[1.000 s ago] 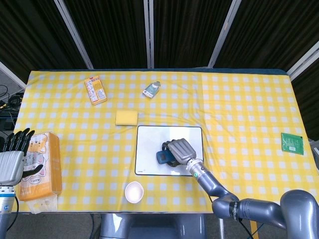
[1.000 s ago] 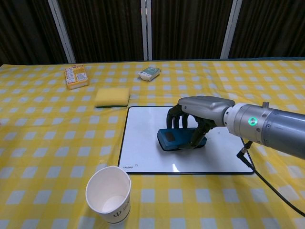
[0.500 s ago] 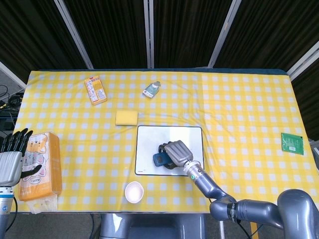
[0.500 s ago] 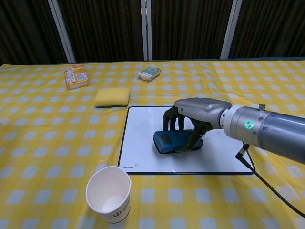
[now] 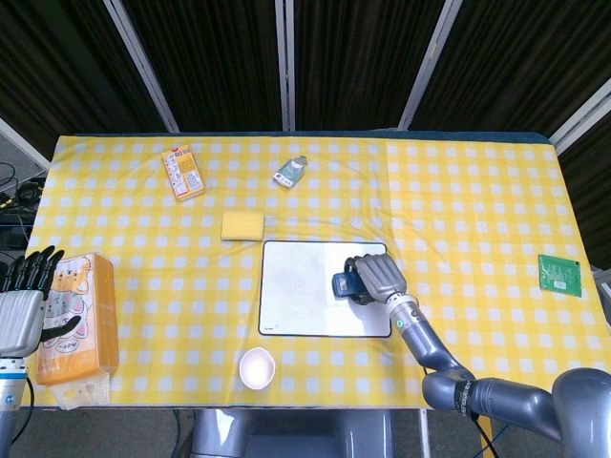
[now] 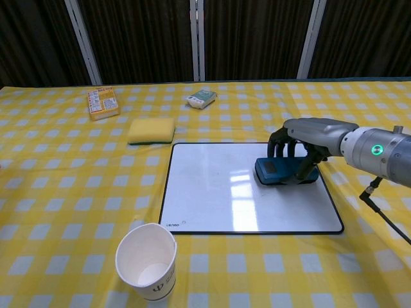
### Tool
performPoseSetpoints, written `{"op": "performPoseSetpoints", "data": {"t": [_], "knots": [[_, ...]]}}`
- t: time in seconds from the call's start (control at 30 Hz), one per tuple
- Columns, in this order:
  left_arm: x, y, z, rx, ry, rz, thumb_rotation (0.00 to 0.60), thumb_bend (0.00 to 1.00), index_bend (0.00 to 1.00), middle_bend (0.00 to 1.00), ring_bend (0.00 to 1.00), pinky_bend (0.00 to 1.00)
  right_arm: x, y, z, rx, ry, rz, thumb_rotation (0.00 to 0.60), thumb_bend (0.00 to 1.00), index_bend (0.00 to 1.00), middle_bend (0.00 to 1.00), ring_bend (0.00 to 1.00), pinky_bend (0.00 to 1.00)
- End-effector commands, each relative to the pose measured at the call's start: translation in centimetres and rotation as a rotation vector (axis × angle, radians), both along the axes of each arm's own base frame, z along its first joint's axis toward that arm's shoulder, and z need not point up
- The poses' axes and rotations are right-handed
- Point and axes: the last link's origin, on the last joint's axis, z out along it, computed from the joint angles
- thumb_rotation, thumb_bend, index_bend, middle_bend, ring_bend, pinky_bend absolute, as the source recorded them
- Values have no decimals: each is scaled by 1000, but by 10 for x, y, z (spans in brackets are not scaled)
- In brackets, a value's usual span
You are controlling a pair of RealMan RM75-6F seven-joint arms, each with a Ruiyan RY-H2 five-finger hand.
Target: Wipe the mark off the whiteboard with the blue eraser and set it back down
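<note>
Table under yellow-and-white checked cloth (image 5: 458, 191).
On cloth: whiteboard (image 5: 296, 301) near front centre; yellow sponge (image 5: 242, 226) just behind its left corner; paper cup (image 5: 257, 367) at front edge; orange box (image 5: 182, 172) and small packet (image 5: 291, 171) toward the back; tissue box (image 5: 81, 315) at left edge; green card (image 5: 559, 275) at right edge.

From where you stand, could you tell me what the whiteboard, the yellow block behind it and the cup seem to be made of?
Whiteboard: glossy white surface, likely coated board, since it mirrors the ceiling light; thin dark rim.
Yellow block: looks like soft matte sponge foam, with rounded edges.
Cup: probably paper, thin white wall with a rolled rim and small print.
</note>
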Motion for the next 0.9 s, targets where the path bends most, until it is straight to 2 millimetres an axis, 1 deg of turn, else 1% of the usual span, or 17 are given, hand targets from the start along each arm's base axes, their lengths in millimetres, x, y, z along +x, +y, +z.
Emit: {"op": "performPoseSetpoints", "data": {"t": [0.03,0.23,0.43,0.5,0.67,0.8,0.9], "knots": [[0,0,1,0,-5,0,600,0,0,0,0,0,-7,-3,16,-42,5,-18,600,445,829,722,754,817],[1,0,3,10,-11,-3,600,0,0,0,0,0,-15,-3,42,-97,-4,-33,600,445,829,722,754,817],[2,-1,3,6,-9,-6,600,0,0,0,0,0,-20,5,54,-124,21,-5,600,444,829,722,754,817],[2,-1,2,3,-9,-7,600,0,0,0,0,0,-28,9,58,-157,59,17,600,443,828,722,753,817],[4,-2,1,2,-5,-15,600,0,0,0,0,0,-40,13,55,-166,66,5,600,441,822,697,734,799],[5,-3,1,3,-5,-19,600,0,0,0,0,0,-49,13,53,-174,96,13,600,427,807,641,682,736],[6,-3,1,0,-4,-20,600,0,0,0,0,0,-57,13,51,-167,114,9,600,396,793,600,644,691]]}}
